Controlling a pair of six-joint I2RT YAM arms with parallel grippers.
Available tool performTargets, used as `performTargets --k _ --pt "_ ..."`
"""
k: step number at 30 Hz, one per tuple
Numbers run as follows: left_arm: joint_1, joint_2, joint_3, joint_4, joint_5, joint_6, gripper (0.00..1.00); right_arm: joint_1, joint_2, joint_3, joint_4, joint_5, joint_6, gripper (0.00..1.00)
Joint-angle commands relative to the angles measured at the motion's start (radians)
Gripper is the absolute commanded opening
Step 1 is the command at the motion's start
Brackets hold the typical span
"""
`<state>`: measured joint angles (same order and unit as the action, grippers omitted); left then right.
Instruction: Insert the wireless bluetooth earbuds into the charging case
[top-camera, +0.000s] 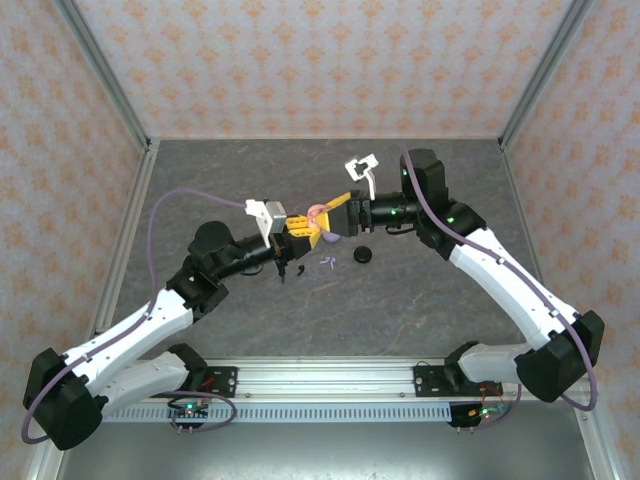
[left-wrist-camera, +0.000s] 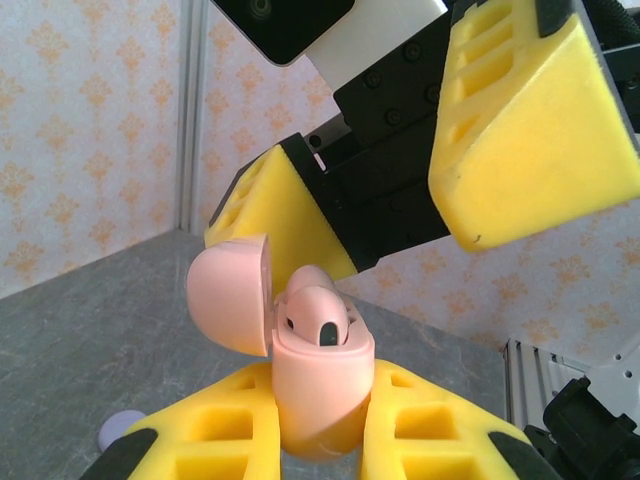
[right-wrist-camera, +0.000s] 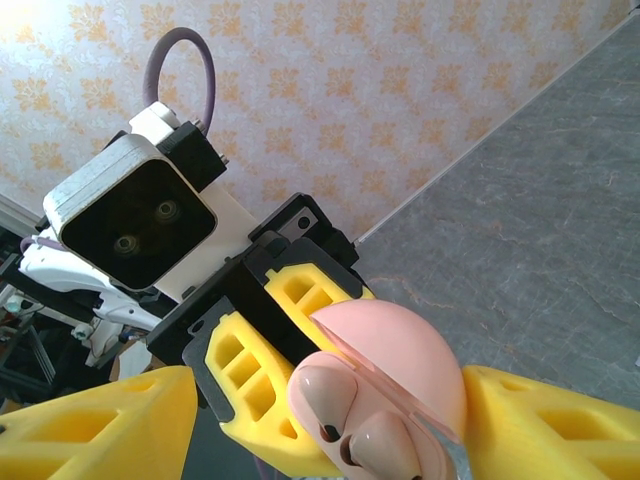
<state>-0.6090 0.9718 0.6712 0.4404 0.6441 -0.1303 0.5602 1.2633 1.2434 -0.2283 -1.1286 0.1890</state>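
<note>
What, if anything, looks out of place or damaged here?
Nothing looks damaged. The pink case, gripped in the left fingers, stands open with two pink earbuds in it. Lilac earbuds lie loose on the table near a black round case.

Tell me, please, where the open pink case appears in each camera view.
Top view: pink case just above the picture's centre.
Left wrist: lower centre, lid open to the left.
Right wrist: bottom centre, earbuds inside.
Shared landmark: the left gripper's yellow fingers clamping it.
</note>
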Motion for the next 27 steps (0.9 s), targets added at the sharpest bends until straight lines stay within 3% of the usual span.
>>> performTargets --k 1,18,23,27 --pt "-0.004 0.015 0.029 0.016 0.002 0.014 0.0 0.009 -0.054 0.023 0.016 -0.033 -0.036 0.69" --pt "-0.005 0.013 0.025 0.003 -0.01 0.018 0.0 0.007 -0.068 0.022 -0.036 0.035 -0.061 0.69" --pt "-0.005 0.011 0.03 -0.046 -0.053 0.025 0.0 -0.022 -0.114 0.02 -0.053 0.222 -0.047 0.73" --pt "-0.002 0.026 0.033 -0.11 -0.157 0.027 0.0 -0.054 -0.18 -0.034 -0.047 0.455 -0.025 0.82"
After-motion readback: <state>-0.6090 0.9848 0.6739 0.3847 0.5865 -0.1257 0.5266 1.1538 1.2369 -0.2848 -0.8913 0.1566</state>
